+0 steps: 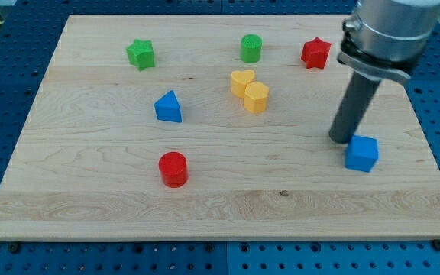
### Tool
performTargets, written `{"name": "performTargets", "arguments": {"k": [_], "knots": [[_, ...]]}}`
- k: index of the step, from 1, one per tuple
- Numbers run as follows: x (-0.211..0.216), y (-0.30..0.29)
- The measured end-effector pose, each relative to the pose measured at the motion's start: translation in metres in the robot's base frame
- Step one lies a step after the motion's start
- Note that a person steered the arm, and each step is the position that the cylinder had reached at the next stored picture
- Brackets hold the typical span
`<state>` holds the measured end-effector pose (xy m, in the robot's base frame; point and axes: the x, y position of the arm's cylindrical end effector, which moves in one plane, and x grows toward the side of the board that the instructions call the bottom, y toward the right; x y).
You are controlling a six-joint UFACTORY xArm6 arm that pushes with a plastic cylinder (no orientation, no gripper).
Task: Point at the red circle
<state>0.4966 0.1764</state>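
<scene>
The arm enters from about one o'clock in the view, its wide grey cylindrical body cut off by the frame edge. A dark clamp ring sits beneath it. From there the straight dark rod descends, leaning slightly toward seven o'clock. My tip (pixel 341 140) appears to rest on the surface, though contact cannot be confirmed.

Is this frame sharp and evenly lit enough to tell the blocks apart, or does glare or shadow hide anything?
Camera view: light is even and soft, no glare on the wooden board; blocks cast only faint shadows. The red circle is sharp, shapes readable. My tip sits by the blue cube, just left of it. Only the arm's top is cropped.
</scene>
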Motion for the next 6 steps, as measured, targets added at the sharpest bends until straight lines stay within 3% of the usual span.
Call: {"name": "performTargets", "arguments": {"k": [2, 3, 6], "knots": [[0.034, 0.028], [0.037, -0.013], [0.096, -0.266]]}}
